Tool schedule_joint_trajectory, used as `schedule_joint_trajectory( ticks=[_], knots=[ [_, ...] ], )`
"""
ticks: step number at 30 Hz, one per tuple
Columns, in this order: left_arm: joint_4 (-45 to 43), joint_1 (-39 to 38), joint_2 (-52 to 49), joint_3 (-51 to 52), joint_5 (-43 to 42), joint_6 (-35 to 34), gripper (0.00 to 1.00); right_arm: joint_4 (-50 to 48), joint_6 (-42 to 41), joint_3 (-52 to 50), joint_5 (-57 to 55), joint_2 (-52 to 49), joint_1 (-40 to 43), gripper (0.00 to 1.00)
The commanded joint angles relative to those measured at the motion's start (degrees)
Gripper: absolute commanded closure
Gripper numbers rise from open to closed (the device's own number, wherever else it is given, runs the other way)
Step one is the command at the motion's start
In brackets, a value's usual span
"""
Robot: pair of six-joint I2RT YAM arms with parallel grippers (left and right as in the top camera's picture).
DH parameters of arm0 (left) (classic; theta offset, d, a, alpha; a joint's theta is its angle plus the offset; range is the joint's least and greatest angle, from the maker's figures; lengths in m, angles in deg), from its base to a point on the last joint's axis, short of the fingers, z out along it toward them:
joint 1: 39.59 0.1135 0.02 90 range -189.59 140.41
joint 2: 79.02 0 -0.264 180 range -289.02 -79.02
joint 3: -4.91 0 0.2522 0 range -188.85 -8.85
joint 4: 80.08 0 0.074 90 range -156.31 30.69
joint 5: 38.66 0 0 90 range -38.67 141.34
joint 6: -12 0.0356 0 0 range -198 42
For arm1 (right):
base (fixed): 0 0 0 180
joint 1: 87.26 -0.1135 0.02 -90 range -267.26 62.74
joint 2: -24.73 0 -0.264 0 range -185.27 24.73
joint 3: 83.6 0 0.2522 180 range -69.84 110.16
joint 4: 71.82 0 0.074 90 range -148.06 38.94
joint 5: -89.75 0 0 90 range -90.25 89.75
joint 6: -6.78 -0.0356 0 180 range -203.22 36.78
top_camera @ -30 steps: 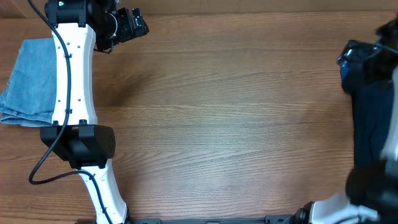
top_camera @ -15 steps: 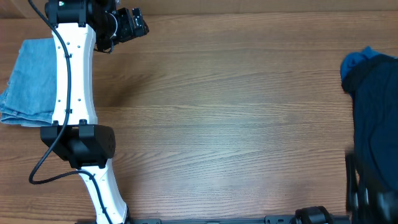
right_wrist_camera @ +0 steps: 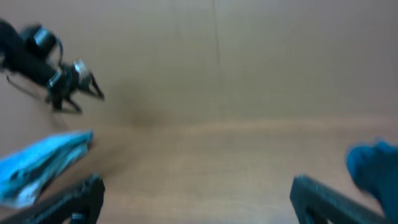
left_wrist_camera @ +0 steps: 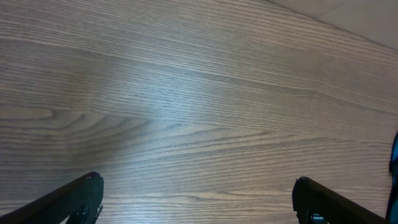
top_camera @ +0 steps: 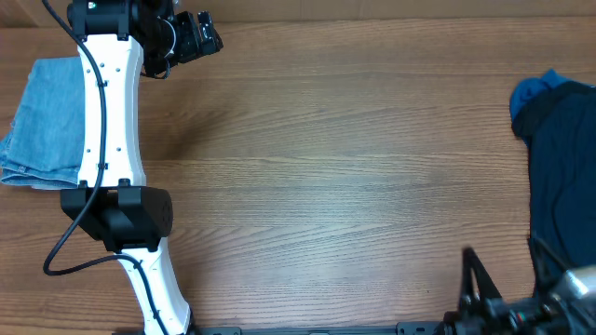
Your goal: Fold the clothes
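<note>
A folded light-blue denim piece (top_camera: 42, 116) lies at the table's far left, partly hidden by my left arm. It also shows blurred in the right wrist view (right_wrist_camera: 40, 163). No long jeans with pockets show. A dark navy garment (top_camera: 563, 158) lies heaped at the right edge, also seen in the right wrist view (right_wrist_camera: 373, 163). My left gripper (top_camera: 212, 39) is open and empty at the far back left, above bare wood (left_wrist_camera: 198, 186). My right gripper (top_camera: 473, 279) is open and empty (right_wrist_camera: 198, 186) at the front right, apart from the navy garment.
The wooden table (top_camera: 345, 177) spreads between the two garments. My left arm's white links and black base (top_camera: 116, 209) stand at the left front. The table's back edge runs along the top.
My right arm has pulled back from over the navy garment at the right edge to the front right corner, leaving the garment uncovered. The left arm has not moved.
</note>
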Motion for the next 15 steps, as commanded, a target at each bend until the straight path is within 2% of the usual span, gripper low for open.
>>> schedule_joint_trajectory(
  ticks=[1,11,15],
  knots=[
    [0.04,-0.39,-0.22,-0.33,0.20,0.83,0.00,-9.55,-0.13,-12.74,2.97,6.10,0.26,0.00],
    [0.04,-0.39,-0.22,-0.33,0.20,0.83,0.00,-40.54,-0.37,-32.61,3.08,6.51,-1.14,0.00],
    [0.04,-0.39,-0.22,-0.33,0.20,0.83,0.00,-50.01,-6.78,-38.25,-0.72,6.51,-1.14,0.00]
  ],
)
